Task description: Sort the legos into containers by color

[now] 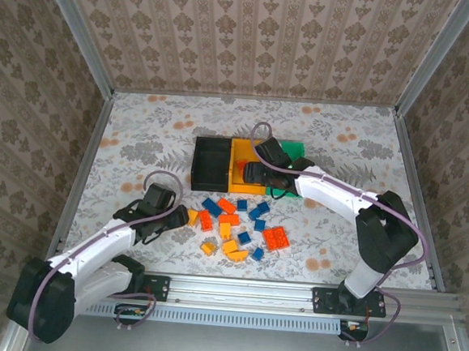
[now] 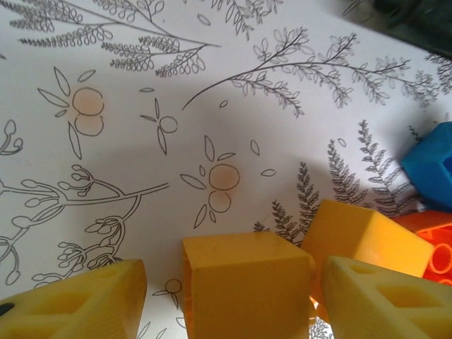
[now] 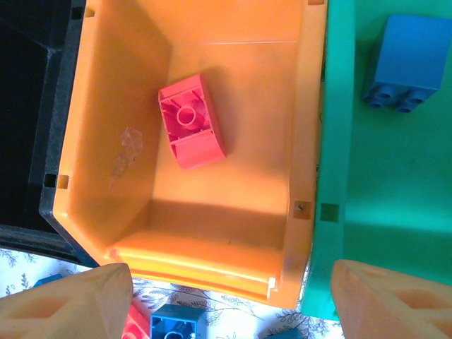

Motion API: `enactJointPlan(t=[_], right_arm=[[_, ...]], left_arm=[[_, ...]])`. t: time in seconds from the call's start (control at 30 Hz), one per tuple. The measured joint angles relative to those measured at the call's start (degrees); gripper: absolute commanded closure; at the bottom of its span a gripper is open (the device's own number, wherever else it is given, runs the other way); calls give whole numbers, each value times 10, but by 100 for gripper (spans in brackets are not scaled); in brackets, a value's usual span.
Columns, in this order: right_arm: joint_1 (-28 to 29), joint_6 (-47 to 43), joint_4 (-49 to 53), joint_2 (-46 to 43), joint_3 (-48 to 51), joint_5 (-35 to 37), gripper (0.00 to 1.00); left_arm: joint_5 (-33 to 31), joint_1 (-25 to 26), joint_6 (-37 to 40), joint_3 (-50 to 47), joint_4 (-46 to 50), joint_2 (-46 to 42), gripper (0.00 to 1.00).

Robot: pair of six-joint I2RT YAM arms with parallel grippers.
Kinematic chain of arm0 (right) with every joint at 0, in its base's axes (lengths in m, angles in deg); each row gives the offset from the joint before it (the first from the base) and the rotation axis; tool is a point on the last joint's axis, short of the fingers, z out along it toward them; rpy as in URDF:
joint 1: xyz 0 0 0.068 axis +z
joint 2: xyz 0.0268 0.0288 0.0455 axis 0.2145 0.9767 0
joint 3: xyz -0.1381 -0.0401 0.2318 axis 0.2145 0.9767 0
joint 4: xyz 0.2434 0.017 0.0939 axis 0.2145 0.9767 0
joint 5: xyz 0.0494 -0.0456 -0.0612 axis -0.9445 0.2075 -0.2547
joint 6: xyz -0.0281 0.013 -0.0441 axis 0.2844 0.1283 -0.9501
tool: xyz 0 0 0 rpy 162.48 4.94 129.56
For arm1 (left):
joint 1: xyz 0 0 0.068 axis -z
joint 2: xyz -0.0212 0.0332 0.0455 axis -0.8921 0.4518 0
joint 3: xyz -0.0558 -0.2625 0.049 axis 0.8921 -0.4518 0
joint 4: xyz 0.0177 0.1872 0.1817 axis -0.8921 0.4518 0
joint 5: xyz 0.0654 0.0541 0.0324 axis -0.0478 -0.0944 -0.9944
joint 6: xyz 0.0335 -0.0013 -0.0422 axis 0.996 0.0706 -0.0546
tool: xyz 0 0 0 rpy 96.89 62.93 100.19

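Left gripper (image 2: 233, 286) straddles a yellow brick (image 2: 247, 279) on the table (image 2: 212, 85), jaws apart, not clamped on it. Right gripper (image 3: 233, 282), wide open and empty, hangs over the orange bin (image 3: 233, 205), where a red brick (image 3: 191, 121) lies underside up.

We find bare desk (image 1: 141, 119) along the upper, left and right parts of the top view, open for passing. The joined black bin (image 1: 211, 161), orange bin (image 1: 240, 153) and green bin (image 1: 304, 152) block the centre, and the right arm (image 1: 338, 196) slants in from the lower right. Below them the legos (image 1: 235, 224) lie crowded, with narrow gaps. In the left wrist view the left claw (image 2: 233, 282) straddles a yellow brick (image 2: 247, 296), with a second yellow brick (image 2: 367, 240) just beside it at right. The orange bin's floor is free around one red brick (image 3: 191, 120).
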Motion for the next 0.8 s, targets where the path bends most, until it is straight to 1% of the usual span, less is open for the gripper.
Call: enactJointPlan(t=[0.2, 0.43, 0.53, 0.63, 0.73, 0.8], right_arm=[[-4, 0, -7, -13, 4, 0, 24], [-15, 2, -9, -30, 14, 0, 24], [-20, 5, -9, -37, 22, 0, 24], [-24, 9, -9, -48, 34, 0, 25], [-26, 11, -10, -65, 52, 0, 24], [-28, 13, -12, -79, 65, 0, 24]], left_arm=[[0, 0, 0, -2, -28, 21, 53], [0, 0, 2, -2, -37, 19, 65], [3, 0, 3, -2, -22, 8, 65], [5, 0, 5, 12, 14, -16, 65], [5, 3, 11, 63, 42, -28, 66], [4, 9, 18, 110, 48, -19, 66]])
